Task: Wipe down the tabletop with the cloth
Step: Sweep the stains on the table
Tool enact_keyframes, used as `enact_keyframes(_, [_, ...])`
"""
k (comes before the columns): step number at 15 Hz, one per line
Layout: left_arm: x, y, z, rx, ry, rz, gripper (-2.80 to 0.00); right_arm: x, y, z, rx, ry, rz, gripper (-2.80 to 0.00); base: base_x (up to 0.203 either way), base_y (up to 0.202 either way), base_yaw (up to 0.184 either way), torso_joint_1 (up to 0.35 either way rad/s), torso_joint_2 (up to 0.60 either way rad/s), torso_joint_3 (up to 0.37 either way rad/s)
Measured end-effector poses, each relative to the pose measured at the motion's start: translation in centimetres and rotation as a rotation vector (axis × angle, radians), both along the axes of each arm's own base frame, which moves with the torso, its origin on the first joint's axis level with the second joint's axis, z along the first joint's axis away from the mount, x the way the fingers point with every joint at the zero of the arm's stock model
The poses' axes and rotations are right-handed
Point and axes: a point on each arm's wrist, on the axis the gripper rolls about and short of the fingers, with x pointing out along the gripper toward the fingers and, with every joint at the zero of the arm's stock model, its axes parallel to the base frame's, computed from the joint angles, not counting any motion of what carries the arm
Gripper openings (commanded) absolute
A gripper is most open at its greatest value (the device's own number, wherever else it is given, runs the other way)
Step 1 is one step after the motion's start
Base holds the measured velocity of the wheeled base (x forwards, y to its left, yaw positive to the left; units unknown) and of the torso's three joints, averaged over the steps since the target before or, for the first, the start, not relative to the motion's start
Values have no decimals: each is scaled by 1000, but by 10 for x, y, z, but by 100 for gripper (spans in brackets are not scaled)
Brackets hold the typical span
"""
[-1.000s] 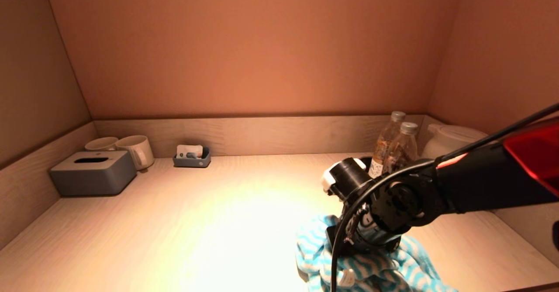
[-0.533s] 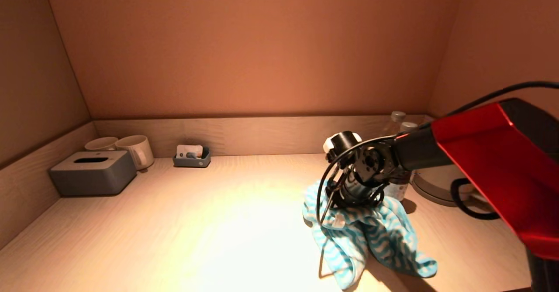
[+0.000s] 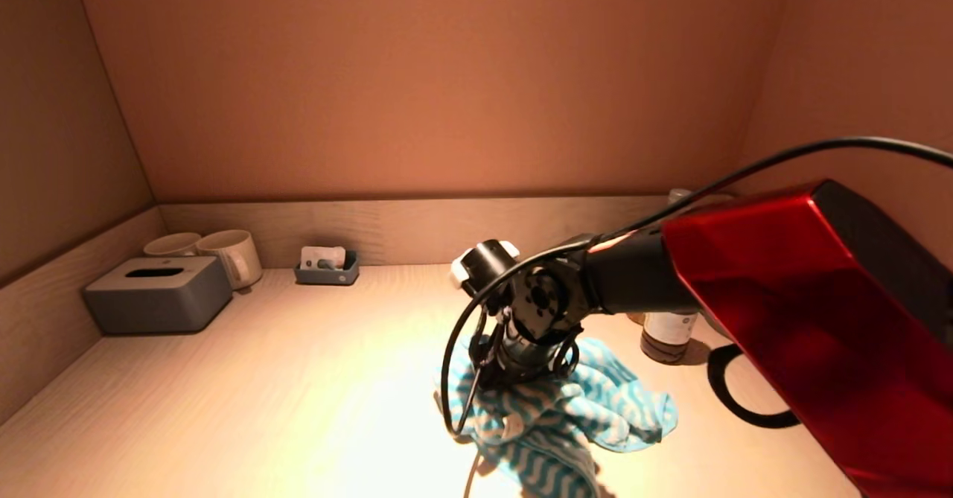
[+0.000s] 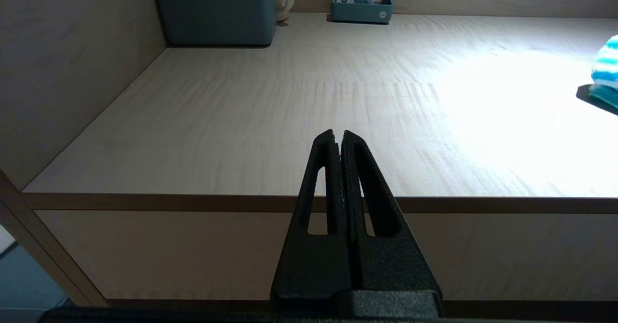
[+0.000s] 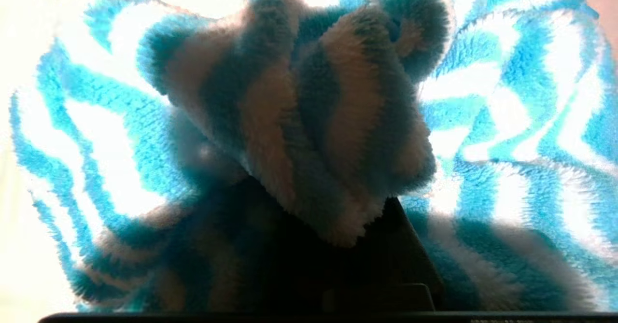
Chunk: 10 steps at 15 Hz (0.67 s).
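Fingers of the right gripper (image 3: 497, 364) are buried in a bunched fold of the cloth (image 3: 566, 416) and seem clamped on it; in the right wrist view the striped pile (image 5: 309, 134) is gathered over the dark finger bases, so the tips themselves cannot be seen. Cloth is pressed to the desk (image 3: 260, 379) near the middle of the front edge, loose folds trailing toward the right side. Wrist is pointed down, presumably so the fabric is dragged flat across the wood. Left gripper (image 4: 342, 137) is parked off the front edge, fingers pressed together on nothing. Tissue box (image 3: 158, 293) and mugs (image 3: 231, 256) are kept in the back left corner, a small tray (image 3: 326, 269) along the back edge, a bottle (image 3: 666, 334) toward the back right corner — all outside the open middle, probably left for wiping.
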Motion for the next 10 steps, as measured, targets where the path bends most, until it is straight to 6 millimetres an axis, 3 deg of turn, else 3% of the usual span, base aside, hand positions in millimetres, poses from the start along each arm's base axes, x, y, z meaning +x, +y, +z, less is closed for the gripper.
enact_keyframes(2, [0,0,0,0,0,0,-280,-34,2,6,-17,35,35,-280,0,0,0,0,0,0])
enact_keyframes(5, [0,0,0,0,0,0,-280,-65,-17,9,-48,70,42,-280,0,0,0,0,0,0])
enact_keyframes(7, [0,0,0,0,1,1,-280,-67,-40,10,-65,77,5,-280,0,0,0,0,0,0])
enact_keyframes(10, [0,0,0,0,0,0,-280,-39,-80,6,-70,62,-108,-280,0,0,0,0,0,0])
